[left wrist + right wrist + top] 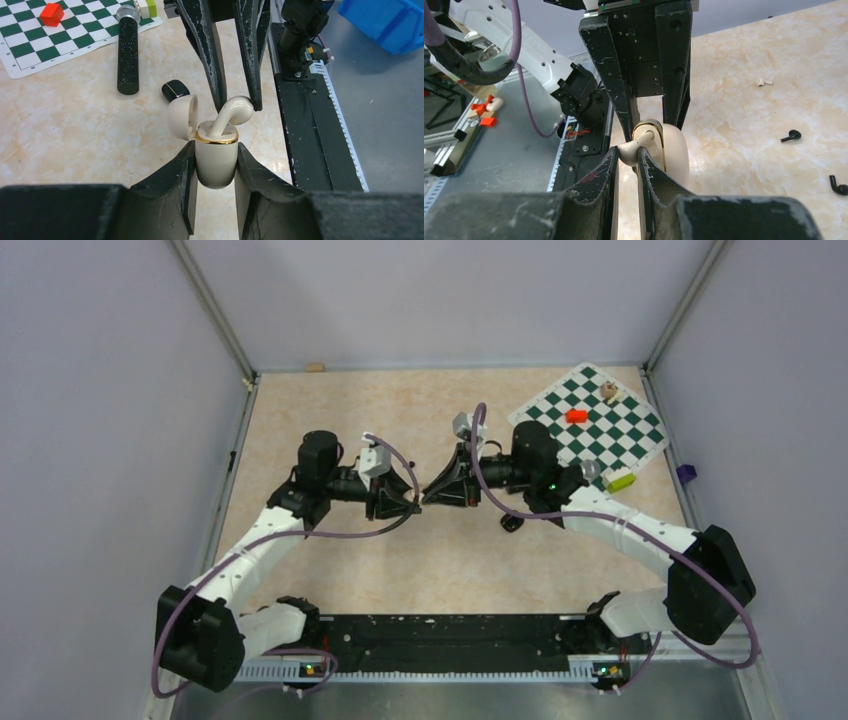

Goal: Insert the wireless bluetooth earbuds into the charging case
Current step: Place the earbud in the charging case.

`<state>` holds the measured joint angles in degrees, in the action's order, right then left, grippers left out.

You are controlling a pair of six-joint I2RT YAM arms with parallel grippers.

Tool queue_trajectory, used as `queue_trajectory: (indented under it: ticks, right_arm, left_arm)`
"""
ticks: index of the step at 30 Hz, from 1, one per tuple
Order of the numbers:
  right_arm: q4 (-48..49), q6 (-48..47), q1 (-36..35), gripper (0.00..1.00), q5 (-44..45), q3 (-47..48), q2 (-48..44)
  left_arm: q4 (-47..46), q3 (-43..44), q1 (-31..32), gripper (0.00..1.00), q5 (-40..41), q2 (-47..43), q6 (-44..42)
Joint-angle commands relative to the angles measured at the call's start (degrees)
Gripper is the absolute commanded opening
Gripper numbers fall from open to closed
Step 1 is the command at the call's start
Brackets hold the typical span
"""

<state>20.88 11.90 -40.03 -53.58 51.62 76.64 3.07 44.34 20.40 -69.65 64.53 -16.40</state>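
My left gripper is shut on a cream charging case with a gold rim, held above the table, its lid swung open to the left. My right gripper is shut on the head of a cream earbud. The earbud's stem reaches down into the case's opening. In the top view both grippers meet tip to tip at mid-table. A glossy black charging case lies shut on the table. Two black earbuds lie loose on the table, apart from both grippers.
A black microphone with a silver tip lies beside the green chessboard mat, which carries a red block and a yellow-green block. A small white earbud lies farther off. A blue bin stands beyond the table edge.
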Motion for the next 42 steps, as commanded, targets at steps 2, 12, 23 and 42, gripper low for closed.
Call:
queue_trajectory:
  ticks: [2, 12, 23, 42]
  right_arm:
    - [4.4, 5.1, -1.0, 0.1, 5.7, 1.5, 0.2]
    - [4.7, 12.9, -2.0, 0.16, 10.7, 2.7, 0.5]
    - [2.9, 16.2, -2.2, 0.16, 13.1, 3.7, 1.0]
    - [-0.4, 23.7, -2.3, 0.27, 11.4, 8.7, 5.0]
  left_arm:
    - [-1.2, 1.1, 0.3, 0.0, -4.5, -2.2, 0.2]
    - [-0.5, 2.7, -0.2, 0.0, -5.5, -2.4, 1.2]
    - [-2.6, 4.5, -2.0, 0.0, -7.7, -3.5, 6.2]
    - [7.1, 7.4, -2.7, 0.0, -9.6, -3.6, -2.8]
